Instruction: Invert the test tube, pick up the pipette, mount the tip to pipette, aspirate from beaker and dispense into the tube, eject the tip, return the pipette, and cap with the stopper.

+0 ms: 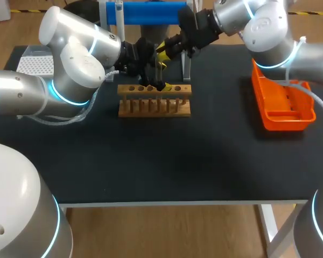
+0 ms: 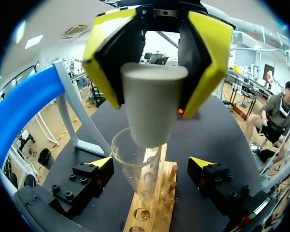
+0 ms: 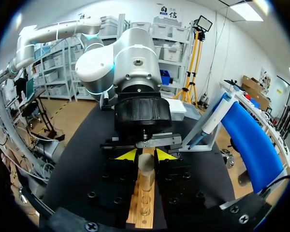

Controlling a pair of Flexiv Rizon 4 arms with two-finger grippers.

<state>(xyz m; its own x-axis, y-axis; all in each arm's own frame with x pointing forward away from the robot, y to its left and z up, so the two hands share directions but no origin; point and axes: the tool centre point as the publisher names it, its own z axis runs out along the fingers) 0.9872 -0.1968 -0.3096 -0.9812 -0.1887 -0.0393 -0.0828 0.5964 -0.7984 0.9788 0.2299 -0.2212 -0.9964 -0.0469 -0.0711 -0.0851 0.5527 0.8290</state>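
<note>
Over the wooden rack [image 1: 154,100], in the head view: left gripper [image 1: 151,81] and right gripper [image 1: 161,59], both close above the middle holes. Right of the rack, well apart, an orange tray [image 1: 282,102]; cannot tell what lies in it. Left of the rack, far off, a white tip box [image 1: 35,63]. Behind the rack, a blue stand [image 1: 145,12].

Above the rack, in the left wrist view: right gripper [image 2: 154,72] squeezed on the grey stopper [image 2: 152,106], thin end down, just over the mouth of the test tube [image 2: 137,164]. Not yet in. Test tube upright in a rack hole, between the left gripper's fingers [image 2: 104,162], spread apart, with a gap showing on one side. Clear glass; cannot tell whether wet or dry inside. Other rack holes: bare, by the look.

Straight over the rack, in the right wrist view: yellow tips pinched on the stopper [image 3: 146,163] from both sides, test tube [image 3: 145,186] right below.

Probably light and a bit squashy, that stopper; best held by the fat top, as now. Probably thin, slippery and easy to break, that test tube; best steadied by its side near the top, with only a soft push down.
</note>
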